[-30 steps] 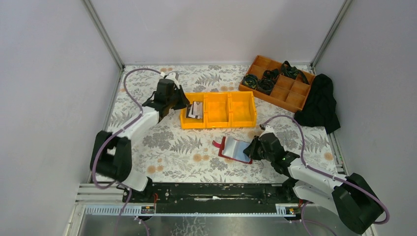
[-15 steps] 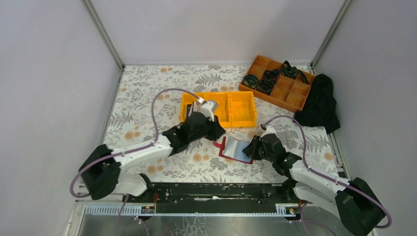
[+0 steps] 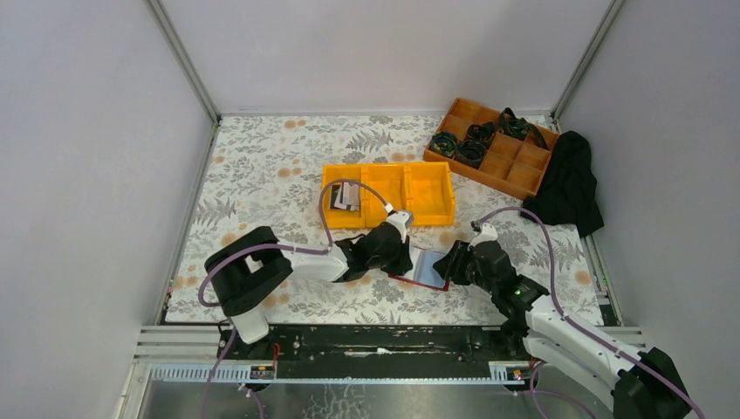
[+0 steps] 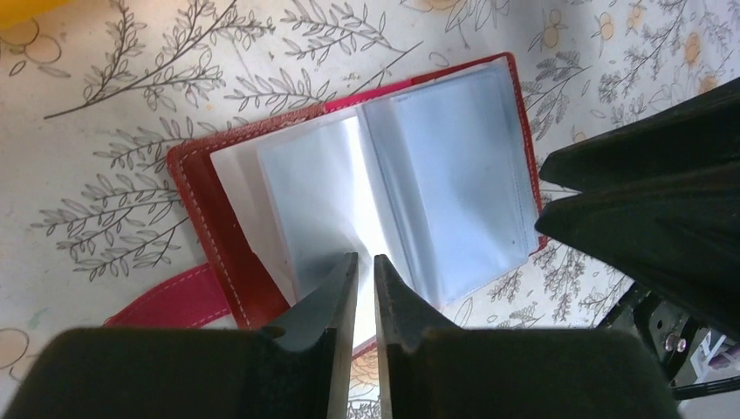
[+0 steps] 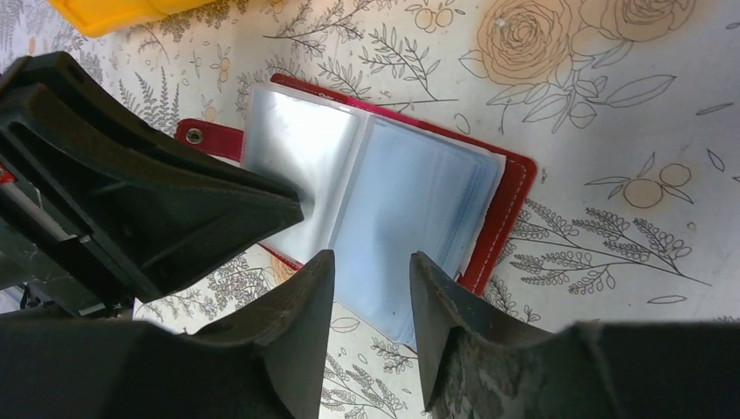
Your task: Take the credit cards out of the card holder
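Observation:
The red card holder (image 3: 429, 271) lies open on the floral table, its blue-grey plastic sleeves (image 4: 436, 175) facing up, and I see no card in them. Grey-white and black credit cards (image 3: 346, 195) lie in the left compartment of the yellow bin (image 3: 410, 214). My left gripper (image 4: 362, 262) hovers low over the holder's (image 5: 410, 192) left sleeve; its jaws stand a narrow gap apart with nothing between them. At the holder's right edge, my right gripper (image 5: 366, 262) is open, with its tips over the sleeve's near edge.
An orange divided tray (image 3: 524, 175) with black coiled items stands at the back right, with a black cloth (image 3: 567, 185) beside it. Grey walls close in the table on three sides. The two grippers face each other closely across the holder.
My left arm has swung from the yellow bin down to the card holder's left side. My right gripper has opened at the holder's right edge.

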Controlling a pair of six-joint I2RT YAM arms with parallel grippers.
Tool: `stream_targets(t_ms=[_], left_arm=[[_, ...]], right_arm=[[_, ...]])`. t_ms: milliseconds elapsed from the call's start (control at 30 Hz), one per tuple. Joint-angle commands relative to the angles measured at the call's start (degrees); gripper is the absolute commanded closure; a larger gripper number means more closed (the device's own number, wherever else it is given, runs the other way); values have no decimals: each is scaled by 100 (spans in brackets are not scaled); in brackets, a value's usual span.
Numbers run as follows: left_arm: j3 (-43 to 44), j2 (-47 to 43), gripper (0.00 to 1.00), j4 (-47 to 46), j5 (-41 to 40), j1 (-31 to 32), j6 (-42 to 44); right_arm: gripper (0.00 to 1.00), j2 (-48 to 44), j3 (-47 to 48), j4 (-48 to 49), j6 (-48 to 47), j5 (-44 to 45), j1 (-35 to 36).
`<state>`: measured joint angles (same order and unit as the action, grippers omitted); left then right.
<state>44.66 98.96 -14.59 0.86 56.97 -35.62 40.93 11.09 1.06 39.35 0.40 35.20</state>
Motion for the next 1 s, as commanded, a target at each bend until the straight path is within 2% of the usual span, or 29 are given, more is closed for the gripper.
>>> stream_targets(t_ms=[0, 167, 467, 667, 967], left_arm=[[225, 181, 82, -627, -54, 16, -96], [307, 408, 82, -790, 176, 16, -147], [311, 563, 82, -867, 287, 17, -189], [276, 603, 82, -888, 348, 18, -208], [236, 631, 82, -1004, 361, 16, -222]], right_arm=[[54, -17, 199, -233, 49, 232, -37], [52, 157, 56, -112, 226, 242, -40], [65, 632, -56, 369, 247, 30, -37], [66, 888, -55, 639, 269, -111, -40], [69, 775, 135, 758, 301, -333, -40]])
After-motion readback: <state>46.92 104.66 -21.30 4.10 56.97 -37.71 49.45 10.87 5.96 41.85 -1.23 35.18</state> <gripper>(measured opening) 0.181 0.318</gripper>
